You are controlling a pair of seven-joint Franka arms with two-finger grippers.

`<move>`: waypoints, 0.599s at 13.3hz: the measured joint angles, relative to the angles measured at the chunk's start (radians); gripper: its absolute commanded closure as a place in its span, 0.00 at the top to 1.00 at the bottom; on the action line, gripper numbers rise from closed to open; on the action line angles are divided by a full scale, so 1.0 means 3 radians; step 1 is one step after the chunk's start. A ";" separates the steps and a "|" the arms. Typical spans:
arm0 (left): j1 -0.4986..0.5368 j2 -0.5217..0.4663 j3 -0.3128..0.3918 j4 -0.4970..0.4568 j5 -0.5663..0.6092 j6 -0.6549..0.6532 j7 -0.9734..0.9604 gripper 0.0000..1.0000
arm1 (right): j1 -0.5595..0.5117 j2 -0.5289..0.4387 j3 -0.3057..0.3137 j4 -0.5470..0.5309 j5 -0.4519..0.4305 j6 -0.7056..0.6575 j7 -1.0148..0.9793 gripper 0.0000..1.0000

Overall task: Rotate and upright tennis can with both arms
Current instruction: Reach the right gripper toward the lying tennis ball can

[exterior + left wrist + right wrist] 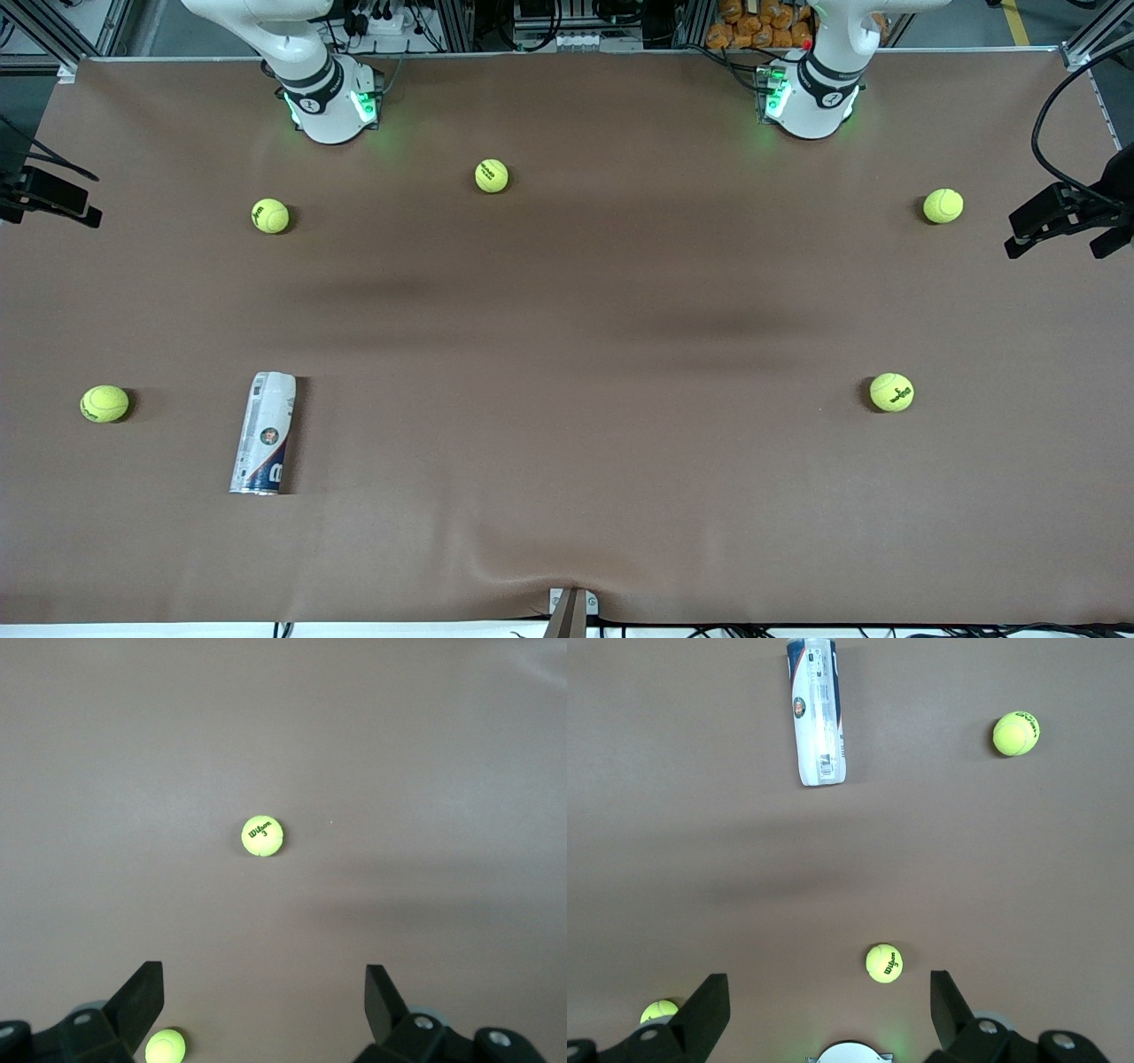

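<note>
The tennis can (263, 432) lies on its side on the brown table, toward the right arm's end, with its navy band end nearer to the front camera. It also shows in the right wrist view (816, 713). My right gripper (829, 981) is open and empty, high over the table near its own base (850, 1052), well apart from the can. My left gripper (264, 972) is open and empty, high over bare table with a tennis ball (262, 835) below. Both hands are at the edges of the front view; the arm bases (330, 102) (811, 97) show too.
Several yellow-green tennis balls lie scattered: one (104, 403) beside the can toward the table's end, others (270, 215) (492, 175) nearer the bases, two (943, 206) (891, 392) toward the left arm's end. My black grippers show at both table ends.
</note>
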 measured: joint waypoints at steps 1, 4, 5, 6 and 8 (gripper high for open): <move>-0.0001 0.0000 0.0000 0.0000 0.0000 -0.0002 0.0000 1.00 | 0.0000 0.0004 0.0000 -0.0002 0.0000 0.0000 0.0000 1.00; -0.0001 0.0000 0.0000 0.0000 -0.0003 -0.0014 0.0000 1.00 | 0.0000 0.0008 0.0000 -0.0021 0.0000 0.0000 0.0000 1.00; -0.0001 0.0000 0.0000 0.0000 -0.0004 -0.0015 0.0000 1.00 | 0.0000 0.0010 0.0000 -0.0027 0.0000 0.0000 0.0000 1.00; 0.0002 0.0000 0.0000 -0.0001 -0.0005 -0.0018 0.0000 1.00 | 0.0000 0.0021 0.0000 -0.0035 -0.0001 -0.0001 0.0000 1.00; 0.0004 0.0002 0.0000 -0.0001 -0.0006 -0.0045 0.0000 1.00 | -0.0001 0.0100 0.0000 -0.0064 -0.0002 -0.0002 0.0000 1.00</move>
